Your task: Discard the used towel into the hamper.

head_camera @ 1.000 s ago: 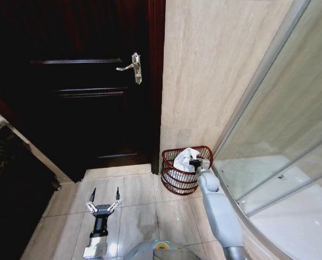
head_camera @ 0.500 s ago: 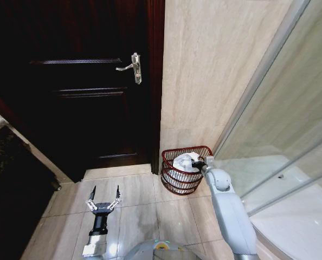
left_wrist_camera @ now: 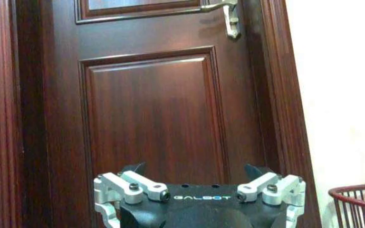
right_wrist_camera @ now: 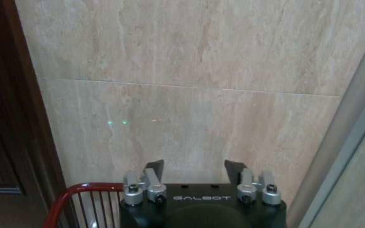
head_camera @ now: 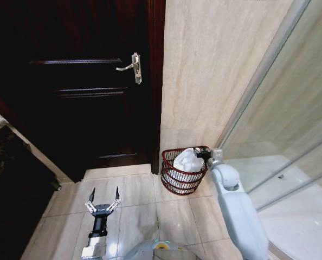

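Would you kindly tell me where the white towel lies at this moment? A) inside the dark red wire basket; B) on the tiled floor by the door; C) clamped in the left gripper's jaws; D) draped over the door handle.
A: the crumpled white towel sits inside the round dark red wire basket, while the right gripper, jaws open, is at its rim.

My rig: smooth grey-white rounded right arm casing; black left gripper with silver screw-studded linkages and thin dark fingers; black right gripper body, white "GALBOT" lettering, matching silver knuckles.
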`<state>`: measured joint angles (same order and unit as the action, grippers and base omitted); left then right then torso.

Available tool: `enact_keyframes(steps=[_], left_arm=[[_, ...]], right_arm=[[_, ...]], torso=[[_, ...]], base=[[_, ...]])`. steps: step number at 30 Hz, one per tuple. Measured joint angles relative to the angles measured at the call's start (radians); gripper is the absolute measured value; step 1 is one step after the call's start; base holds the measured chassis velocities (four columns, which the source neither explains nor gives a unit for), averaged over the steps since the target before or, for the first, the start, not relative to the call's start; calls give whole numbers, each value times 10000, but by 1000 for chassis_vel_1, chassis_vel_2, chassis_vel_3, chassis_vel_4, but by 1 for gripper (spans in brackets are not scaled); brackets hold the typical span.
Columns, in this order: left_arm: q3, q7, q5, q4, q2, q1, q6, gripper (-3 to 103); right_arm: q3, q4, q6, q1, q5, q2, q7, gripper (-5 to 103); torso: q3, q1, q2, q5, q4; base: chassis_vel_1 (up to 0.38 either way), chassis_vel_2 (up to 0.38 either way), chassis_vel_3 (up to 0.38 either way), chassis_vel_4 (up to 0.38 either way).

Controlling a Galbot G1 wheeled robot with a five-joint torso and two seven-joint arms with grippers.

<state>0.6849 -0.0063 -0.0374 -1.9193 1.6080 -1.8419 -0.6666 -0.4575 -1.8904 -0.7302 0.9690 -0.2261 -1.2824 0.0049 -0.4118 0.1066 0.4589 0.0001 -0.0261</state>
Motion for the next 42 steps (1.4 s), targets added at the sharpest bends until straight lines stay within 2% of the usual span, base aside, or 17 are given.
enact_keyframes(steps=[4, 6, 7, 9, 12, 13, 16, 17, 20, 22, 27, 29, 32, 35, 37, 40, 42], left_arm=[[-6, 23, -4, -45, 0, 19, 6, 100], [-7, 26, -4, -51, 0, 37, 13, 100], [-5, 27, 0, -51, 0, 58, 22, 100], [-3, 27, 3, -51, 0, 67, 26, 100], [-5, 22, 7, -50, 0, 134, 39, 100], [-5, 22, 7, -50, 0, 134, 39, 100], [-10, 19, 7, -52, 0, 184, 55, 100], [-10, 19, 7, -52, 0, 184, 55, 100], [8, 18, 98, -161, 1, 187, 171, 100], [-12, 20, 197, -215, -1, 157, 252, 100], [66, 151, 1205, -579, 1, 237, 1101, 100], [106, 174, 1287, -603, 2, 299, 1196, 100], [250, 249, 1544, -796, 0, 572, 1737, 100], [336, 329, 1814, -1334, -29, 814, 2847, 100], [346, 333, 1832, -1392, -64, 844, 2982, 100], [423, 444, 1922, -1819, -483, 1213, 4039, 100], [414, 441, 1949, -1859, -555, 1275, 4182, 100]], right_arm=[[0, 97, 209, -51, -265, 124, 204, 80], [1, 123, 647, -56, -380, 144, 409, 90], [12, 130, 1199, -16, -461, 163, 557, 95], [20, 138, 1460, 13, -465, 177, 596, 95], [37, 124, 3292, 323, -84, 227, 547, 100], [37, 124, 3292, 323, -84, 227, 547, 100], [-52, -106, 4665, 732, 257, 220, 433, 100], [-52, -106, 4665, 732, 257, 220, 433, 100], [-255, -588, 5544, 1366, 325, 193, 457, 100], [-307, -709, 5656, 1543, 325, 187, 502, 100], [-719, -1369, 6077, 2828, 378, 23, 821, 100], [-783, -1435, 6130, 2987, 391, 10, 821, 100], [-1174, -1678, 6495, 3731, 457, -112, 709, 100], [-1981, -1910, 7287, 4821, 577, -560, 218, 100], [-2044, -1928, 7356, 4912, 584, -592, 174, 100], [-2707, -2297, 8081, 5964, 465, -870, -291, 100], [-2801, -2370, 8177, 6145, 436, -909, -326, 100]], torso=[[0, 0, 0, 0, 0], [0, 0, 0, 0, 0], [0, 1, 0, -1, -1], [0, 0, 0, 0, -1], [0, 0, 0, 0, 0], [0, 0, 0, 0, 0], [0, 0, 0, -2, 0], [0, 0, 0, -2, 0], [0, 0, 0, -3, 0], [0, 0, 0, -1, 0], [0, 0, 0, 0, -1], [1, 0, 0, 0, -1], [1, 0, 0, -3, -1], [1, 0, 0, -1, -1], [1, 0, 0, -2, 0], [1, 0, 1, -1, 0], [1, 0, 1, -4, 0]], base=[[0, 0, 0, 0], [0, 0, 0, 0], [0, 0, 0, 0], [0, 0, 0, 0], [0, 0, 0, 0], [0, 0, 0, 0], [0, 0, 0, 0], [0, 0, 0, 0], [0, 0, 0, 0], [0, 0, 0, 0], [0, 0, 0, 0], [0, 0, 0, 0], [0, 0, 0, 0], [0, 0, 0, 0], [0, 0, 0, 0], [0, 0, 0, 0], [0, 0, 0, 0]])
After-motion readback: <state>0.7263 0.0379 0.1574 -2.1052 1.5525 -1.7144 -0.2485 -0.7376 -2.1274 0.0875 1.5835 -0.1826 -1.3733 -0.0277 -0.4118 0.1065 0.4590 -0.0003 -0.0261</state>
